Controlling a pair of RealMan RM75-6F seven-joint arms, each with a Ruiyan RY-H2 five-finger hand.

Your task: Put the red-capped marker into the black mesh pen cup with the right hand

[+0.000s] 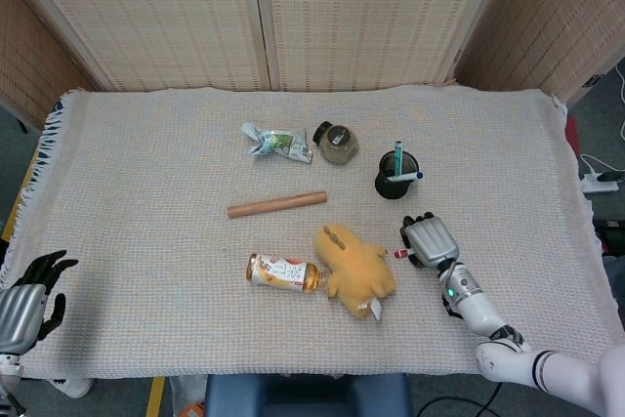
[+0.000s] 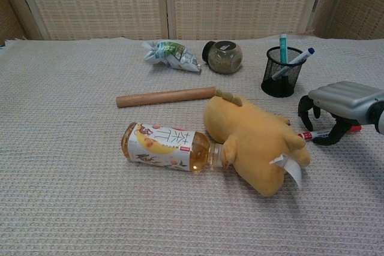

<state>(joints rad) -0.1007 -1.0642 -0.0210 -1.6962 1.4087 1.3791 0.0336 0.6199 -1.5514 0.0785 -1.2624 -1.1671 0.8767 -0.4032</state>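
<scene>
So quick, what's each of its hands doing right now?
Left hand: open, holding nothing, at the table's near left edge.
Right hand: fingers curled around the red-capped marker on the cloth; a firm grip cannot be told.

Open cloth between the right hand [image 2: 342,103] and the black mesh pen cup [image 2: 280,75]; yellow plush toy [image 2: 252,142] crowds its inner side.

Right hand over the marker
Right hand [image 2: 347,101] arches over the red-capped marker [image 2: 327,133], fingers [image 2: 307,108] curled down around it beside the plush toy [image 2: 255,142].
</scene>
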